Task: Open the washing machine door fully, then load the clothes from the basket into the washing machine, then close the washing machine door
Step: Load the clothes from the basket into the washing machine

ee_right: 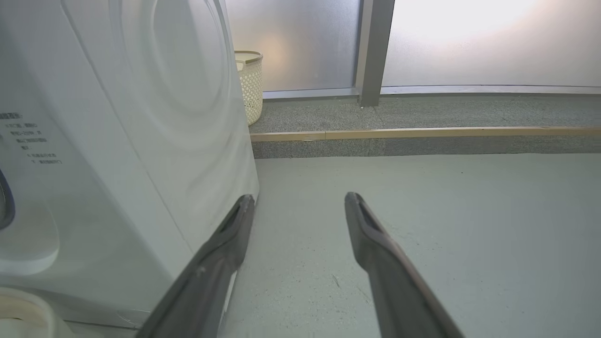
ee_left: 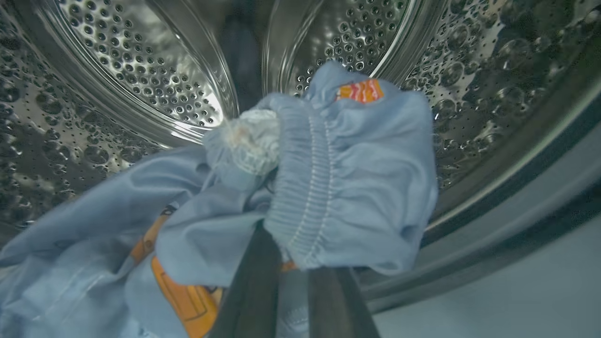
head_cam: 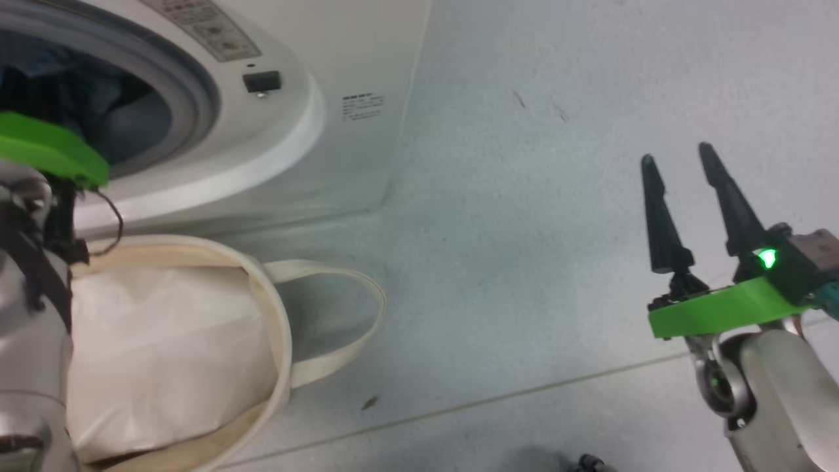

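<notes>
The washing machine (head_cam: 275,131) stands open at the upper left of the head view, and its door is out of view. My left arm reaches into the opening past the grey rubber ring (head_cam: 196,85). Inside the perforated steel drum (ee_left: 141,70), my left gripper (ee_left: 296,263) is shut on the clothes (ee_left: 357,178), blue fabric with orange prints bunched over its fingertips. More of that fabric trails to the lower left. The cream canvas basket (head_cam: 278,328) sits on the floor in front of the machine. My right gripper (head_cam: 678,160) hangs open over the floor, holding nothing.
A plain white bag (head_cam: 164,347) lies in the basket, whose looped handle (head_cam: 354,314) rests on the floor. In the right wrist view, a cream perforated hamper (ee_right: 251,84) stands behind the machine (ee_right: 117,141) by a raised grey step (ee_right: 422,136). Pale floor (head_cam: 524,262) spreads to the right.
</notes>
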Controlling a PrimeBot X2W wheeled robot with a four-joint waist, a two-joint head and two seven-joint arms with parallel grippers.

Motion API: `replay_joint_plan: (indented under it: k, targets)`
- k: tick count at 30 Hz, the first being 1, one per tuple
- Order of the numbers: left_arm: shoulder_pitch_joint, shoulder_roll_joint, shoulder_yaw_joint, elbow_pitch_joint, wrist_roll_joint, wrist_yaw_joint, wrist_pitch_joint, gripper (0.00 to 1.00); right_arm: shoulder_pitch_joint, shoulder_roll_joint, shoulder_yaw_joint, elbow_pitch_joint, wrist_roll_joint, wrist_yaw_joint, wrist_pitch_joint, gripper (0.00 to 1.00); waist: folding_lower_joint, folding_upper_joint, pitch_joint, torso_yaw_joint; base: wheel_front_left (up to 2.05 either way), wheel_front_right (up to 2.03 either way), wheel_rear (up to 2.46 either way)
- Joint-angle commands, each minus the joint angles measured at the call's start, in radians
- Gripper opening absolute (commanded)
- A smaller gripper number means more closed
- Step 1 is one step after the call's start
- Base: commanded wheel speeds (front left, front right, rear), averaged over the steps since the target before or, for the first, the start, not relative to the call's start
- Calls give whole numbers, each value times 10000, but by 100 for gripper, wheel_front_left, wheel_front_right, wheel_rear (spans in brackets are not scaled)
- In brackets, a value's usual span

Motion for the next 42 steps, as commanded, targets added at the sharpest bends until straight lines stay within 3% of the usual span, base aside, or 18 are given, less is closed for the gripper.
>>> replay_joint_plan:
  k: [1, 10, 15, 17, 19, 20, 21, 26, 30, 36, 42]
  targets:
    - [-365, 610, 136, -174, -44, -55, -120, 0, 314, -211, 5, -372, -73, 2, -122, 100, -1, 0, 291, -114, 0, 0, 0]
    - [-1287, 837, 176, -20, 104, -36, -120, 0, 699, -338, -490, -773, -227, 2, -122, 100, -1, 0, 775, -228, 0, 0, 0]
    - [-1271, 669, 637, -2179, 285, 92, -120, 0, 749, -329, -597, -913, -260, 2, -122, 100, -1, 0, 946, -205, 0, 0, 0]
    - [-1092, 528, 797, -2098, 344, 140, -120, 0, 708, -294, -508, -920, -255, 2, -122, 100, -1, 0, 959, -206, 0, 0, 0]
    - [-1064, 473, 853, -1739, 427, 141, -120, 14, 671, -266, -461, -916, -246, 2, -122, 100, -1, 0, 968, -205, 0, 0, 0]
    - [-1070, 450, 869, -1308, 439, 144, -120, 79, 662, -259, -447, -897, -248, 2, -122, 100, -1, 0, 958, -207, 0, 0, 0]
    - [-1150, 437, 892, -902, 433, 156, -120, 100, 658, -258, -440, -875, -249, 2, -122, 100, -1, 0, 948, -205, 0, 0, 0]
    - [-1585, 383, 791, 1064, 459, 196, -44, 100, 639, -260, -429, -805, -245, 2, -122, 100, -1, 0, 850, -178, 0, 0, 0]
    - [-1975, 329, 544, 2591, 573, 312, 896, 100, 580, -227, -294, -745, -208, 2, -122, 100, -1, 0, 598, -127, 0, 0, 0]
    - [-1730, 282, 486, 2963, 369, 129, 674, 100, 394, -93, 24, -440, -60, 2, -122, 100, -1, 0, -26, -99, 0, 0, 0]
    - [-868, -170, 141, 2989, 390, 8, 39, 100, 231, 169, 218, -87, 179, 2, -122, 100, -1, 0, -655, 270, 0, 0, 0]
